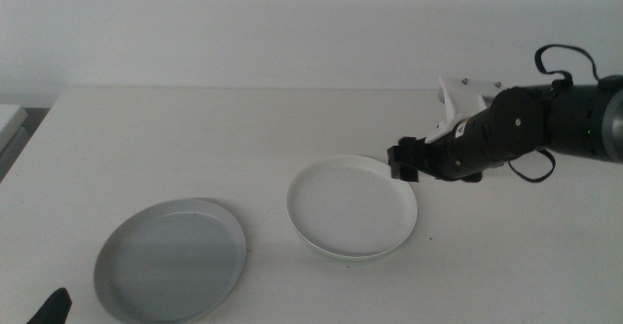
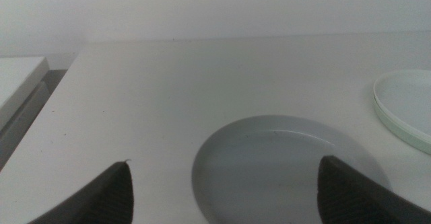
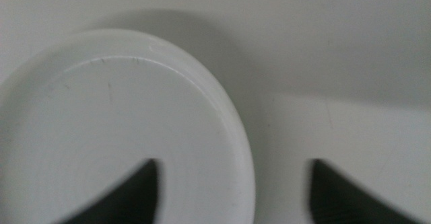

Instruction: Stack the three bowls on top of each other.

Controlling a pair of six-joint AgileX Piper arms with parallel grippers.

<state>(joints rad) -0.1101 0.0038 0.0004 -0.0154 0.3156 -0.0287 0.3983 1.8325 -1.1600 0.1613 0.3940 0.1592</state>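
The grey bowl (image 1: pixel 170 259) lies alone at the front left of the table; it also shows in the left wrist view (image 2: pixel 283 160). The white bowl (image 1: pixel 350 205) sits nested in the pale mint green bowl (image 1: pixel 348 257), of which only the rim shows, at the table's middle. My right gripper (image 1: pixel 401 162) is open at the white bowl's far right rim. In the right wrist view (image 3: pixel 234 165) one jaw is over the white bowl (image 3: pixel 101 130) and the other is outside it. My left gripper (image 1: pixel 54 309) is open and empty near the grey bowl at the front left corner (image 2: pixel 224 162).
A white flat object (image 1: pixel 8 120) lies beyond the table's left edge, also in the left wrist view (image 2: pixel 17 76). The white table (image 1: pixel 243 129) runs back to a pale wall.
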